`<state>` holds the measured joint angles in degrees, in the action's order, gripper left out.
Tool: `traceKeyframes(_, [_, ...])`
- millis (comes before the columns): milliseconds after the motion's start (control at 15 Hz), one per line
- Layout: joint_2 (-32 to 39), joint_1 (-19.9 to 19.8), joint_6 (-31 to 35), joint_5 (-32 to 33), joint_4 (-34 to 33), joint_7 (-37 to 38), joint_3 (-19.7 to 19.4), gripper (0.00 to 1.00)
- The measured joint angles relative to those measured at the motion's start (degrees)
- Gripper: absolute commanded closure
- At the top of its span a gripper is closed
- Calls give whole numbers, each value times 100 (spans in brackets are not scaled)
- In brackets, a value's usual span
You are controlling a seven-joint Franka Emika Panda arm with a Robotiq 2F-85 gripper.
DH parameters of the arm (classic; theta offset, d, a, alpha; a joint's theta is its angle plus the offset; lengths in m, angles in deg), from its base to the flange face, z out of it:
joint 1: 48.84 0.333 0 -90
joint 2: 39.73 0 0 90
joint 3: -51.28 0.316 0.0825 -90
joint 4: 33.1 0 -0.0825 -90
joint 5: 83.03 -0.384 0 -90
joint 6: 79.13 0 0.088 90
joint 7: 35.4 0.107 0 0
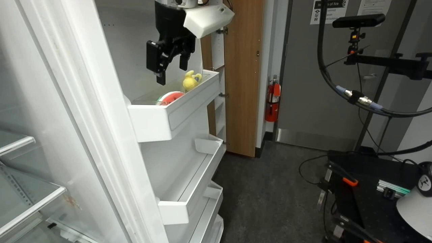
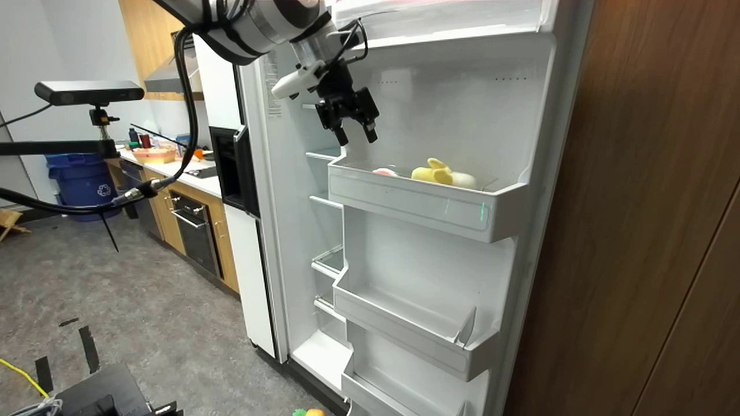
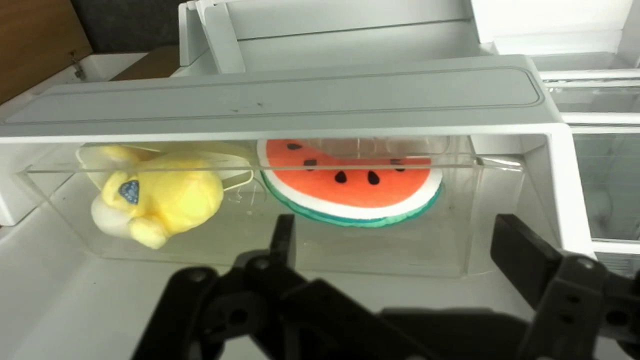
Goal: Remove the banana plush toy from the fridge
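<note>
The banana plush toy (image 3: 182, 200) is a soft yellow lump with a whitish part and a small blue patch. It lies in an upper door bin (image 3: 280, 100) of the white fridge (image 2: 532, 115), whose door stands open. The toy also shows in both exterior views (image 1: 191, 83) (image 2: 430, 174), its lower part hidden by the bin front. My gripper (image 3: 395, 220) is open and empty. In both exterior views, the gripper (image 1: 172, 73) (image 2: 356, 137) hangs above the bin, apart from the toy. In the wrist view the toy is left of both fingers.
A watermelon-slice plush (image 3: 350, 187) lies beside the toy in the same bin, in a clear plastic liner (image 3: 390, 255). The bin's front wall (image 1: 192, 101) stands up around them. Lower door bins (image 2: 404, 323), a wooden cabinet (image 2: 653, 202) and fridge shelves (image 1: 33, 199) are nearby.
</note>
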<state>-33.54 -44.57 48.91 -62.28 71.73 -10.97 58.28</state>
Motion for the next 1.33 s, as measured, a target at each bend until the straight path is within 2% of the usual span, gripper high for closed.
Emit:
traceKeyframes(533, [6, 8, 0, 1, 10, 1, -2, 0])
traceKeyframes(1000, [64, 24, -24, 17, 42, 532, -23, 0])
traceKeyframes(1333, [-32, 22, -43, -53, 152, 457, -131, 0])
